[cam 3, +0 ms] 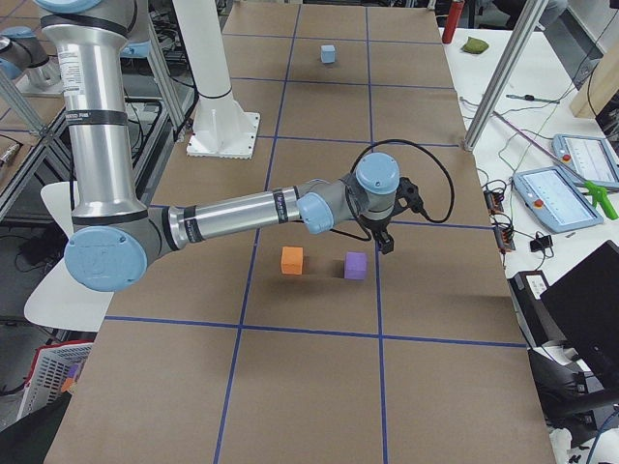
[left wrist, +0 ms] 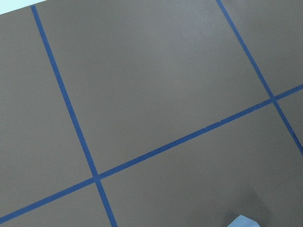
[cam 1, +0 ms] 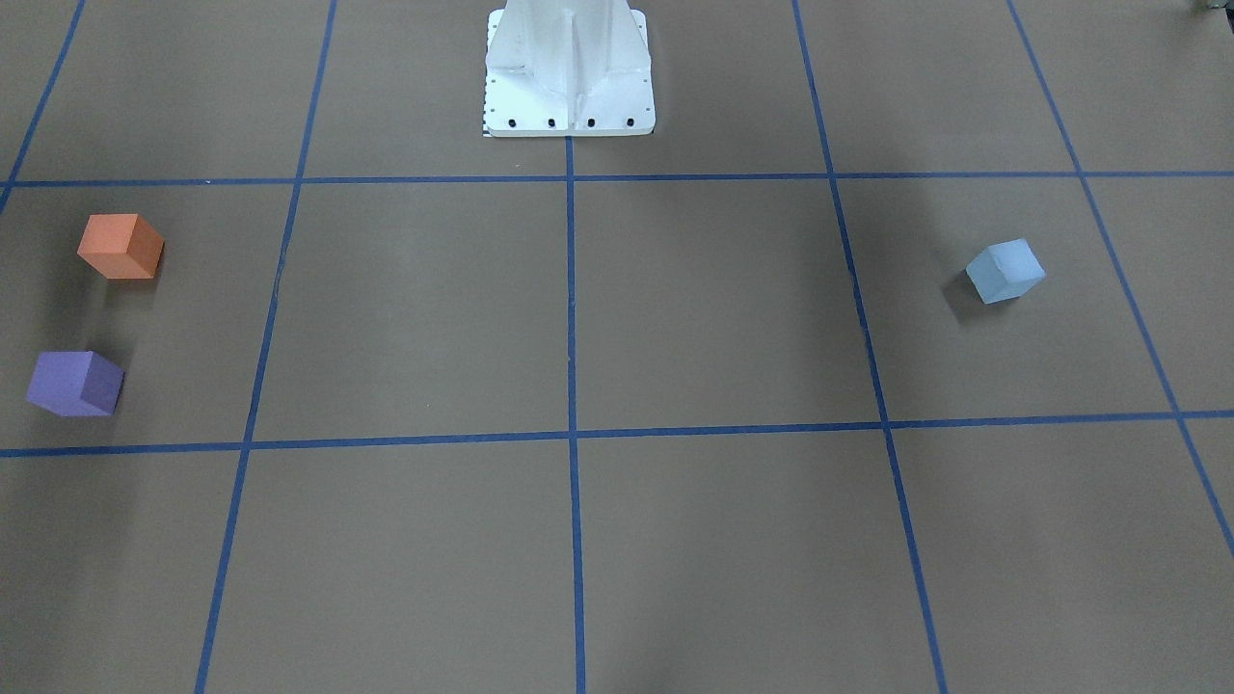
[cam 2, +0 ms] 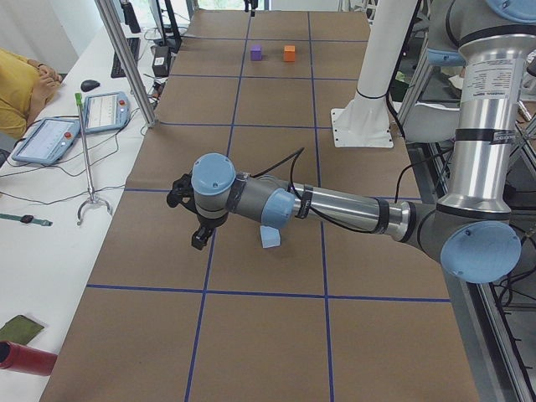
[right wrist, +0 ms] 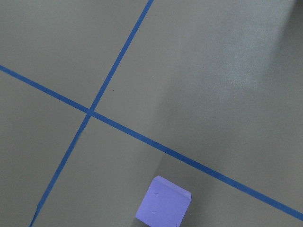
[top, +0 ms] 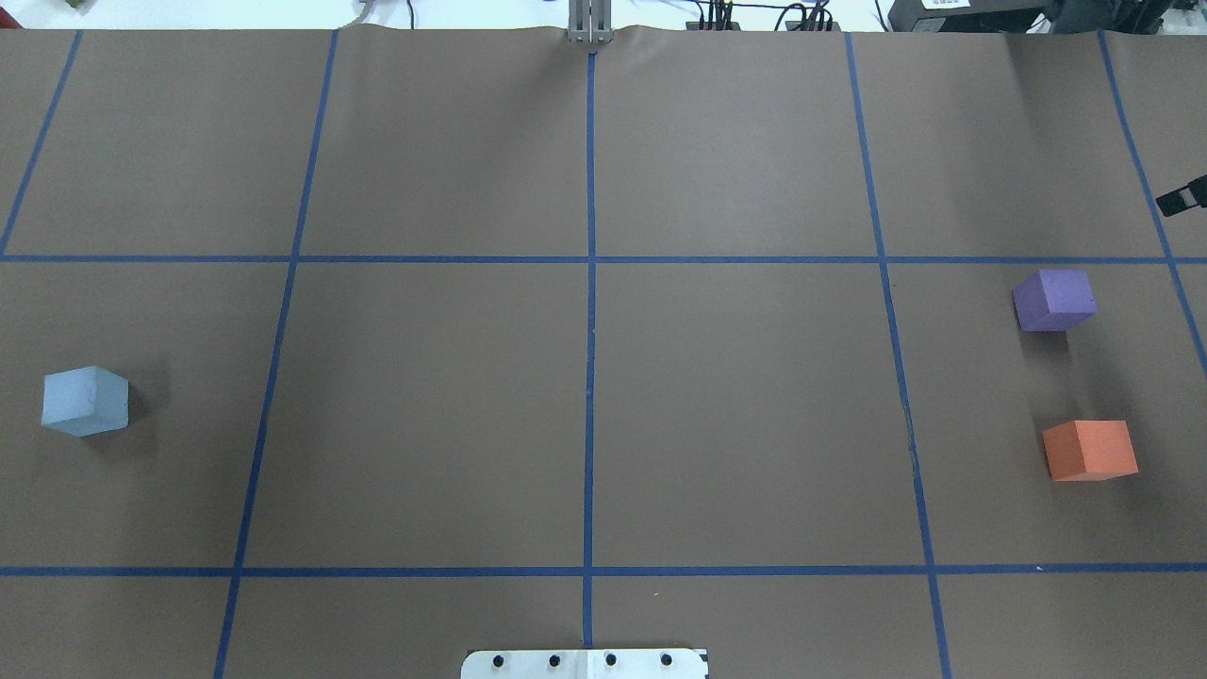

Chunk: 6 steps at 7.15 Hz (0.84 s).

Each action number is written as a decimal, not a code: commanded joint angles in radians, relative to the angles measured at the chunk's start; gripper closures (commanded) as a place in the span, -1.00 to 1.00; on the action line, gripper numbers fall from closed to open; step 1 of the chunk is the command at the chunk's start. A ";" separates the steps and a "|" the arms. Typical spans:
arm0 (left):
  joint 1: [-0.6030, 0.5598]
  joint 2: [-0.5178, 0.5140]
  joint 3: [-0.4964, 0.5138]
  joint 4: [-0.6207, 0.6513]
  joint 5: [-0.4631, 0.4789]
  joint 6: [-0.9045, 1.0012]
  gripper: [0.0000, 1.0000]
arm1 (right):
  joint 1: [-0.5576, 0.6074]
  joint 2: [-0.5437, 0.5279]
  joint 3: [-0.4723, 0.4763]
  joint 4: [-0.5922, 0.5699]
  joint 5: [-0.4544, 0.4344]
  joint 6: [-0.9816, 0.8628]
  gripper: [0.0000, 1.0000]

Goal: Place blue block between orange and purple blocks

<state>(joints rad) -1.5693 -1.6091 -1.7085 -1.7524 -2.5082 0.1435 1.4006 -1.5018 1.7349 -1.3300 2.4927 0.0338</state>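
Observation:
The light blue block [top: 85, 401] sits on the brown table at my left; it also shows in the front view [cam 1: 1005, 271], the left side view [cam 2: 270, 237] and at the bottom edge of the left wrist view [left wrist: 241, 221]. The purple block [top: 1054, 300] and the orange block [top: 1090, 450] sit at my right with a gap between them, orange nearer my base. My left gripper [cam 2: 198, 239] hovers beyond the blue block. My right gripper [cam 3: 385, 244] hovers beyond the purple block [right wrist: 163, 203]. Both are open.
My white base [cam 1: 569, 77] stands at the table's near middle edge. Blue tape lines divide the table into squares. A side bench with tablets [cam 2: 50, 138], a metal post [cam 2: 126, 59] and a red bottle [cam 2: 25, 358] runs along the far side. A person in yellow [cam 2: 21, 84] sits there.

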 commanded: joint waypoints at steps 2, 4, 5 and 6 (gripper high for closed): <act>0.002 0.012 0.001 -0.042 -0.001 -0.002 -1.00 | 0.001 -0.008 -0.003 0.002 -0.002 -0.002 -1.00; 0.000 0.014 0.001 -0.039 0.002 -0.004 -1.00 | 0.001 0.001 -0.005 0.000 -0.006 -0.003 -1.00; 0.002 0.020 0.003 -0.038 0.018 -0.037 -1.00 | 0.001 0.000 -0.005 0.000 -0.014 -0.003 -1.00; 0.000 0.030 0.003 -0.038 0.044 -0.088 -1.00 | 0.001 -0.003 -0.024 0.002 -0.023 -0.003 -1.00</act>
<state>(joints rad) -1.5684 -1.5887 -1.7063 -1.7908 -2.4889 0.1047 1.4020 -1.5033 1.7261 -1.3295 2.4797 0.0309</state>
